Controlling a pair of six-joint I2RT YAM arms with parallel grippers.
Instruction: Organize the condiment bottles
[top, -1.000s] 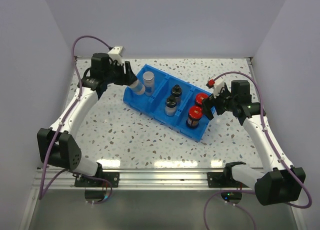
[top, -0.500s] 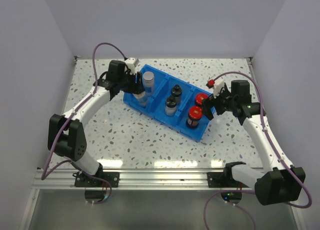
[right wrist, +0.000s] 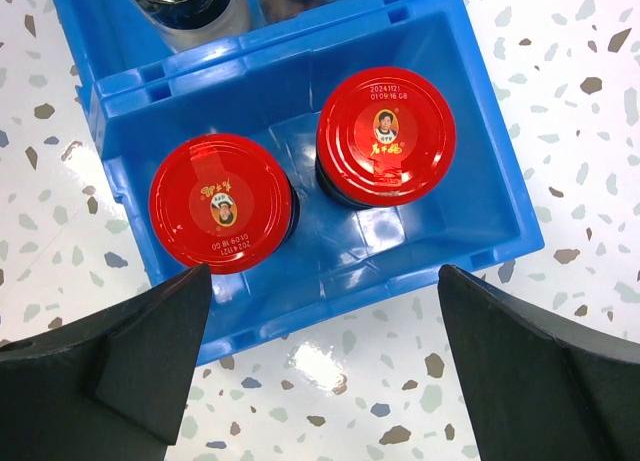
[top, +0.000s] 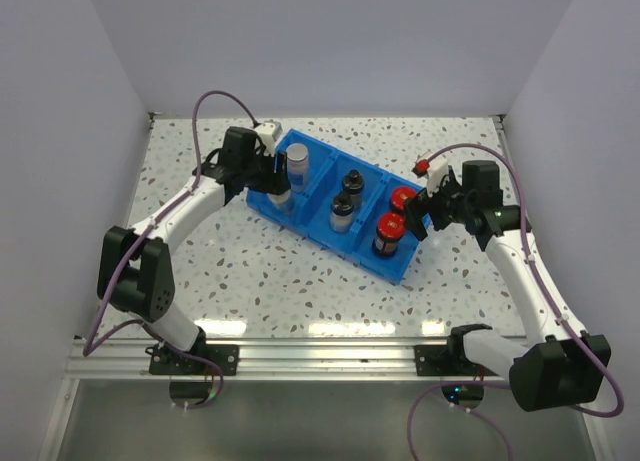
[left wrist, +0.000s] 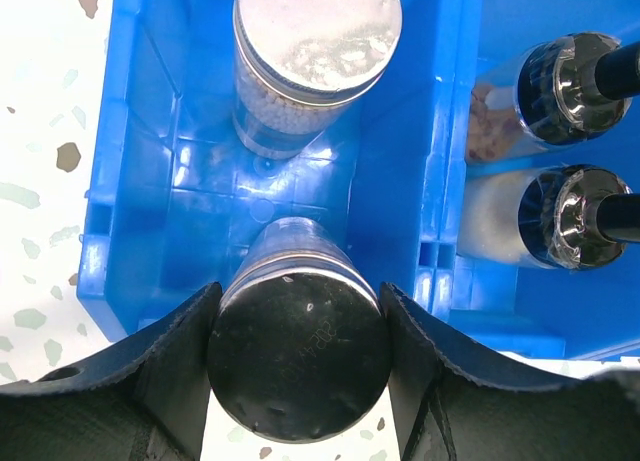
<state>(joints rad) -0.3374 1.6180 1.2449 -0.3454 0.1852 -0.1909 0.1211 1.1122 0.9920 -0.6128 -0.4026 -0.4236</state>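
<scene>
Silver-lidded jar [left wrist: 298, 366] pinched between left fingers [left wrist: 170, 366], at end compartment of blue bin [left wrist: 140, 181], twin [left wrist: 315, 31] just ahead (like beside like). Right fingers [right wrist: 130, 351] spread, empty, above red-capped jars [right wrist: 385, 136].

bin [left wrist: 130, 181] blue | two jar caps [right wrist: 222, 203] red | one jar lid [left wrist: 318, 26] silver-grey | table [right wrist: 560, 281] white with grey-brown speckles

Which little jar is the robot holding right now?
The jar squeezed in the left pincer, at the blue bin's end compartment. Its silver-lidded neighbour stands free; the right pincer is open, holding nothing.
</scene>
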